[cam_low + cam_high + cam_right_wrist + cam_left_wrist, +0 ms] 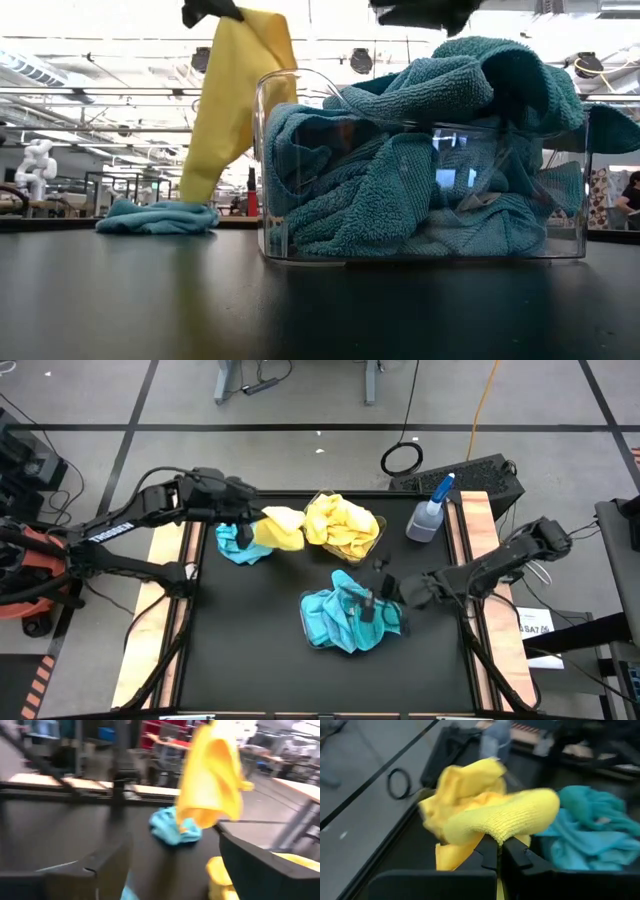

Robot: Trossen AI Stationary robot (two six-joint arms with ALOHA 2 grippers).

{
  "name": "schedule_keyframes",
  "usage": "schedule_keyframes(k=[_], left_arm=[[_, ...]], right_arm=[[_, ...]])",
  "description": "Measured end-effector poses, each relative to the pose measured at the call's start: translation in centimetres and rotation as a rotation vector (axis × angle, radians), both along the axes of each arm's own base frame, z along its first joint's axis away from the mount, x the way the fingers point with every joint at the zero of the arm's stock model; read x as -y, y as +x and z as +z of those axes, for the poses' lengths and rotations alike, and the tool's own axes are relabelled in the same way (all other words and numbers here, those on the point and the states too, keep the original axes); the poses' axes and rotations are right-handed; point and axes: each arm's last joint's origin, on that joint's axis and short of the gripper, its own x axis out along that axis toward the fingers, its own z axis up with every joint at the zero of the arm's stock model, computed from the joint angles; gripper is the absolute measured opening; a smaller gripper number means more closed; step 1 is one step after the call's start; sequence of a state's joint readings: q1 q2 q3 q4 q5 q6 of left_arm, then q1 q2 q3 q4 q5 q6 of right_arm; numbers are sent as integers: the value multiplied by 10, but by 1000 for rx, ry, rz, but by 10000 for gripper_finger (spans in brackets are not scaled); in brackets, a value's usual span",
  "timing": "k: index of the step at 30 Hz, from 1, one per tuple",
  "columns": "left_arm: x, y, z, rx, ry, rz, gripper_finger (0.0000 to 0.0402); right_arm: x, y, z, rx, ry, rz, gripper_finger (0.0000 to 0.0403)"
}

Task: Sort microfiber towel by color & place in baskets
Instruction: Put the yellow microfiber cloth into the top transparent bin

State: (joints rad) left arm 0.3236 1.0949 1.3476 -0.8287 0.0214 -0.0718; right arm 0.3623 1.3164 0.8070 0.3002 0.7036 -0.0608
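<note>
The left tool (248, 520) is pinched tight on a yellow towel (280, 528) and holds it in the air over the far left part of the table (250, 650), just beside the yellow basket (378, 532), a clear tub at far centre heaped with yellow cloths. Below the raised cloth one loose blue towel (240, 546) lies on the table. The step in hand looks like carrying this yellow piece to its tub; the next move would call for bringing it between the tubs to the right tool, which would take hold of it as the left lets go. The loose blue piece would remain to be sorted.

The right tool (372, 600) hangs over the blue basket (420, 250), which sits nearer and to the right of centre and is stuffed with turquoise cloths; its fingers stand wide apart and hold nothing, so a drop there seems finished. A spray bottle (430, 512) stands at the far right.

The overhead view alone gives the layout of both tubs and arms. The low view shows what it cannot: the yellow cloth dangling clear of the table above the loose blue one, and how high the blue heap rises past its tub's rim. The left wrist view shows the two dark fingers clamped on a fold of the yellow cloth.
</note>
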Motion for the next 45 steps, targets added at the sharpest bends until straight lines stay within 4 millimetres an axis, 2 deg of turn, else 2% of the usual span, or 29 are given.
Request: schedule_keyframes(k=[4,9,15,26,31,36,41,45], left_arm=[[12,9,4,54,9,-78,0],[25,20,7,112,30,-155,0],[35,38,9,174,67,-249,0],[48,84,-4,250,63,-444,0],[52,104,-13,278,28,-551,0],[62,116,-19,300,0,-642,0],[74,117,-20,304,-1,-729,0],[83,115,-22,282,-7,-764,0]], right_arm=[[21,13,1,64,15,-72,319],[42,29,1,165,59,26,339],[60,50,-15,218,88,82,343],[80,81,-41,316,80,168,343],[81,107,-45,304,73,234,343],[82,131,-37,287,47,228,342],[82,140,-26,286,-13,231,301],[82,140,-25,276,-49,227,214]])
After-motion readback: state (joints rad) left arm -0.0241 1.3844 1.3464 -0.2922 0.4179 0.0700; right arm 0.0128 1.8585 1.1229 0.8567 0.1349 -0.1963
